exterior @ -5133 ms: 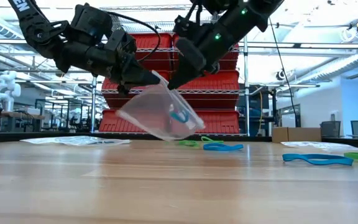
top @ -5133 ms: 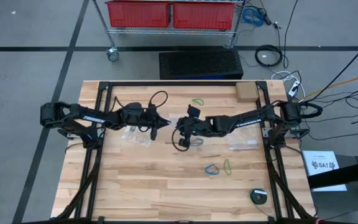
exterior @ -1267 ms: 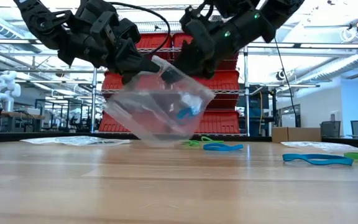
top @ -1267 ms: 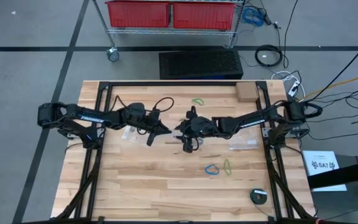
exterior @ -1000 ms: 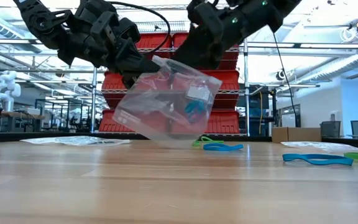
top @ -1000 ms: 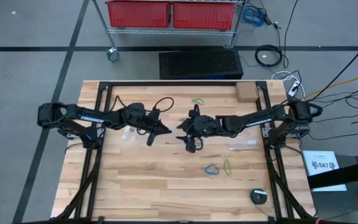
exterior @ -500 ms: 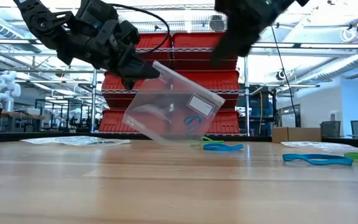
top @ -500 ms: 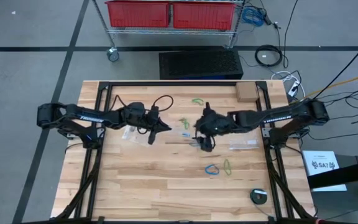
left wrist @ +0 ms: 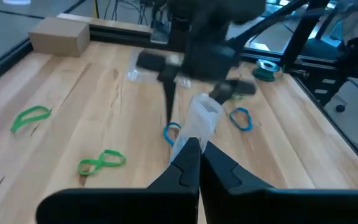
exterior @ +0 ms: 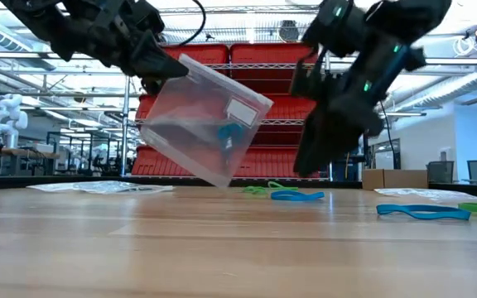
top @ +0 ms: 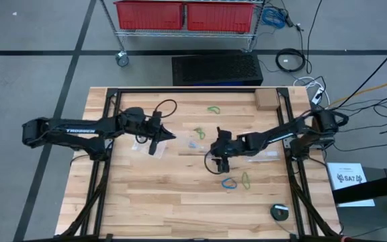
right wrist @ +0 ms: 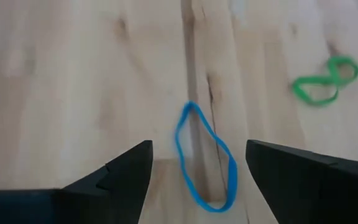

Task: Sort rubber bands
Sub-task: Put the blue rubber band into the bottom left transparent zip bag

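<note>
**Right claw off the bag, down over a loose blue band**

Right gripper (right wrist: 194, 163) has left the bag and dropped, jaws spread wide, over a blue rubber band (right wrist: 205, 157) lying on the table (top: 153, 202); next pick is likely; left gripper (exterior: 157, 76) stays clenched on the clear bag (exterior: 201, 120). Low view shows a teal band (exterior: 224, 133) already bagged.

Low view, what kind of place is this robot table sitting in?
Most likely a robotics lab or workshop: wire shelving holding red bins stands behind the wooden table, a white humanoid robot waits at far left, and ducts run overhead.
</note>
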Robot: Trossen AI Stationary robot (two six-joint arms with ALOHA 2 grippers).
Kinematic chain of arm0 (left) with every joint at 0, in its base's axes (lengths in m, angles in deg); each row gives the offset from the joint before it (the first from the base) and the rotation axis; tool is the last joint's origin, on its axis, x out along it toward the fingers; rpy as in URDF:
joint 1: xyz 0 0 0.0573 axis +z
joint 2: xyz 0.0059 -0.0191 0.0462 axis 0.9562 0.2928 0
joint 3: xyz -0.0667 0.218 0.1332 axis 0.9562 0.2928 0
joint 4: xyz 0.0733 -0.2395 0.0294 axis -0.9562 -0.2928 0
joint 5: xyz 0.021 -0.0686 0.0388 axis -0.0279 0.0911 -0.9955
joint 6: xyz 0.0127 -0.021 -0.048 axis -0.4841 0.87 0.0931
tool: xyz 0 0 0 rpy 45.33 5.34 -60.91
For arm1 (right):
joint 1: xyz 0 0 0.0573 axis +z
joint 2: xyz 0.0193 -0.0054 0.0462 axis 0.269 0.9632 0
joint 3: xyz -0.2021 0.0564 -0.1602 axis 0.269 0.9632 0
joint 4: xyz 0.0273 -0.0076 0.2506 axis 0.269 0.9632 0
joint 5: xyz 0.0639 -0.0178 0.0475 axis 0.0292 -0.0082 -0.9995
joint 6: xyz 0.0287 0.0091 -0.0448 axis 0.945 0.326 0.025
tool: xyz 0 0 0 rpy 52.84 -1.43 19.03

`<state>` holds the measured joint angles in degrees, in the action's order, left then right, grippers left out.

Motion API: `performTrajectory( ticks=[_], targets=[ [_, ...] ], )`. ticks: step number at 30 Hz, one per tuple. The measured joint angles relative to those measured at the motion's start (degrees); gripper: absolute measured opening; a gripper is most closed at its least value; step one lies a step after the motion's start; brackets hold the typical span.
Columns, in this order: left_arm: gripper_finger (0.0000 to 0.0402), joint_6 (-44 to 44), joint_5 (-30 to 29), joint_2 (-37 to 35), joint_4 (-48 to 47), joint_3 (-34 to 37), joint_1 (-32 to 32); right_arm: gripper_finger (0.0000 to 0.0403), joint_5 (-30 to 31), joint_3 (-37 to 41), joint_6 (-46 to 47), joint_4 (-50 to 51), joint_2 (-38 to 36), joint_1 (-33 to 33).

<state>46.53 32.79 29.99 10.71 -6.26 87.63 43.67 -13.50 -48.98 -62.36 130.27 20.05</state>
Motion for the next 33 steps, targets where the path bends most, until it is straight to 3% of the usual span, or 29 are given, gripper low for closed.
performTrajectory(
  ticks=[6,12,16,21,26,33],
  targets=[
    [0.0002,-0.24,-0.04,0.62,-0.7,0.13,-0.04,0.0254,-0.6,-0.53,-0.97,-1.64,6.97,-2.14],
    [0.0002,-0.22,-0.66,1.47,-0.98,0.7,-0.05,0.0243,-5.4,-0.61,0.68,-3.59,9.56,-2.99],
    [0.0002,-0.22,-1.4,1.47,-0.72,0.7,-0.05,0.0175,-5.31,-0.5,0.91,-4.3,9.63,-1.99],
    [0.0002,-0.23,-1.43,1.47,-0.64,0.7,-0.05,0.0023,-5.84,-0.59,0.21,-5.21,9.73,-0.63],
    [0.0002,-0.25,-1.54,1.49,-0.54,0.72,-0.04,0.0008,-6.68,-3.51,1.28,-2.65,8.59,0.7],
    [0.0002,-0.24,-2.6,1.52,-0.65,0.75,-0.05,0.0001,-6.31,-8.44,-1.02,-2.03,1.36,2.77]
  ],
)
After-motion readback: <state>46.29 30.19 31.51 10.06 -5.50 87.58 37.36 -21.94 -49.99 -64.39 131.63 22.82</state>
